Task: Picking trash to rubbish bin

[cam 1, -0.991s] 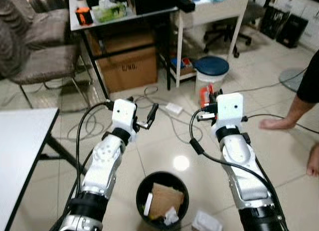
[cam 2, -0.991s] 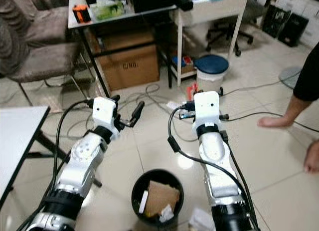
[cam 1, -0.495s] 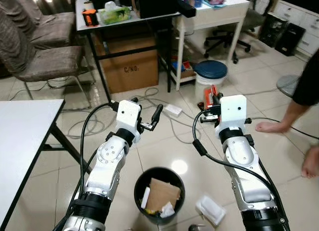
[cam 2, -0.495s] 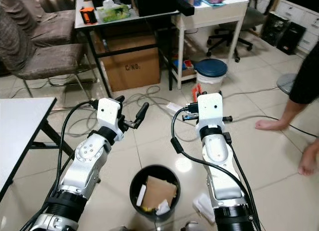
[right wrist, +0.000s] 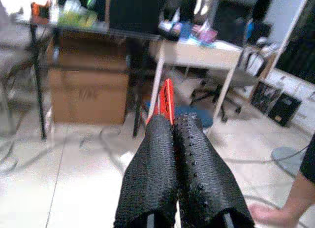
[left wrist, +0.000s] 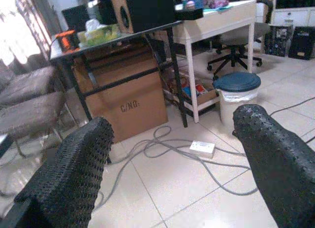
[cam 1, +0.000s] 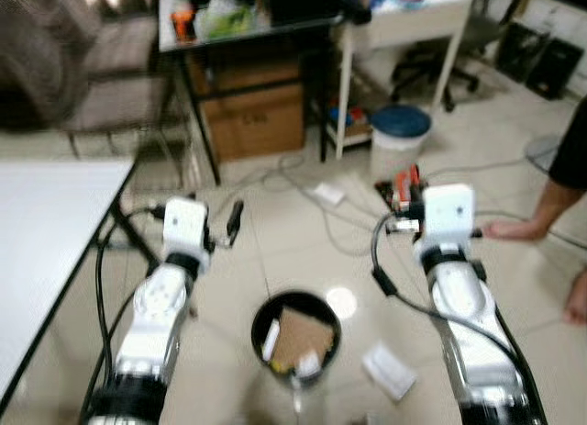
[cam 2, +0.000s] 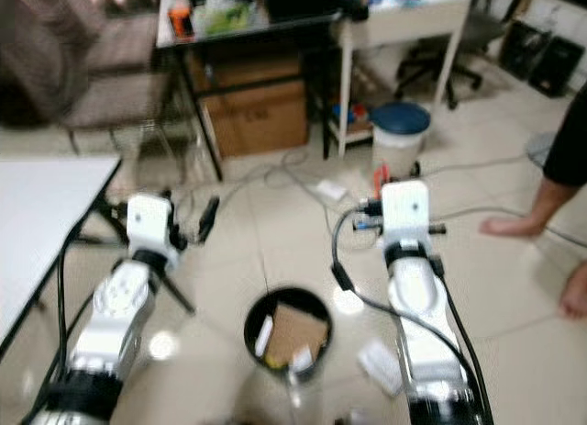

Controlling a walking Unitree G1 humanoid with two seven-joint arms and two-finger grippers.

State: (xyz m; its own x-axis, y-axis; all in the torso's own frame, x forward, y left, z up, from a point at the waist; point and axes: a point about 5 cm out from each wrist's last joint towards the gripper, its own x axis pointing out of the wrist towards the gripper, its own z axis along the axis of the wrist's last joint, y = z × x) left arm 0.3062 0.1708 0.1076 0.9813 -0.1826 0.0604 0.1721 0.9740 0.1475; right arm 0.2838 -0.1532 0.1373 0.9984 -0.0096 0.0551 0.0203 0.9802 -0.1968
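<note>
Swinging left since half a second ago, our head camera blurs, and our left arm now sits further out toward the white bench [cam 1: 46,232]. From the left eye, the left gripper [cam 1: 225,230] hangs above the tiles, and the right gripper [cam 1: 404,188] pinches an orange piece of trash [cam 1: 404,179] ahead of the black rubbish bin [cam 1: 295,338], which holds cardboard and scraps. A white wrapper [cam 1: 389,370] lies on the floor just right of the bin, and a person's bare foot [cam 1: 514,229] stands at the right edge. Through the left wrist view, our fingers [left wrist: 74,179] are spread wide, with a cardboard box [left wrist: 130,102] under a dark bench beyond. On the right wrist view, our fingers [right wrist: 157,174] are pressed together, the orange trash [right wrist: 164,102] poking out past their tips.
</note>
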